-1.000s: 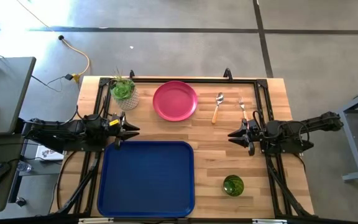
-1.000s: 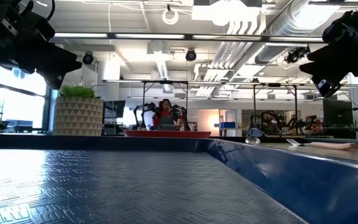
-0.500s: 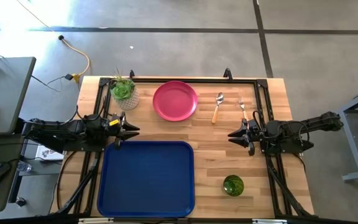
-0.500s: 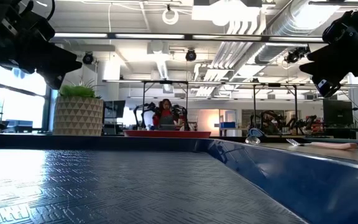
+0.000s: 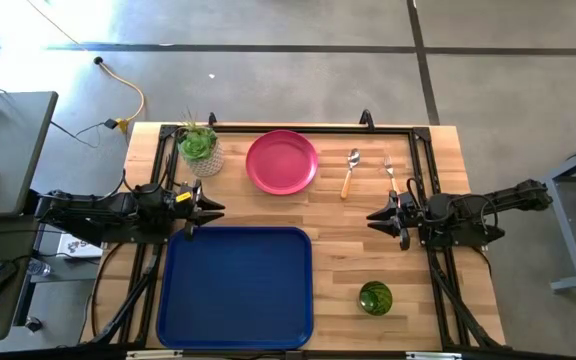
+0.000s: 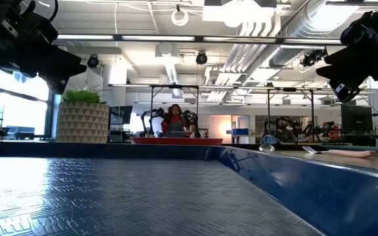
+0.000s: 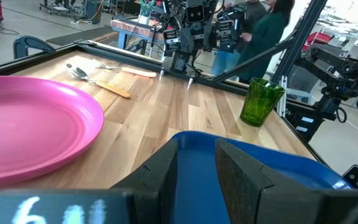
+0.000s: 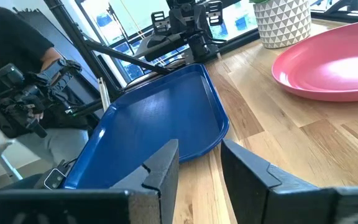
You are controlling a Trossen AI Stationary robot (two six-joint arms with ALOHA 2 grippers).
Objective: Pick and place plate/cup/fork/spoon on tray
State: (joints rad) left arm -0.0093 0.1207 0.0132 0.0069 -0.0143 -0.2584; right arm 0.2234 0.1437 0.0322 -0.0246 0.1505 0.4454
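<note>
- Plate, round pink-red plastic point(image 5: 282, 162), upper centre, looked light, stiff, slippery; its raised rim offered the likeliest hold.
- Left gripper point(image 5: 200, 209) and right gripper point(image 5: 380, 216) hovered, fingers parted, empty.

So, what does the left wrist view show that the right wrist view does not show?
Only the left wrist view shows the cup, the spoon and the fork, all lying on the bare table, with the right gripper far behind them. Only the right wrist view shows the plant pot. Both views show the plate and the empty tray.
</note>
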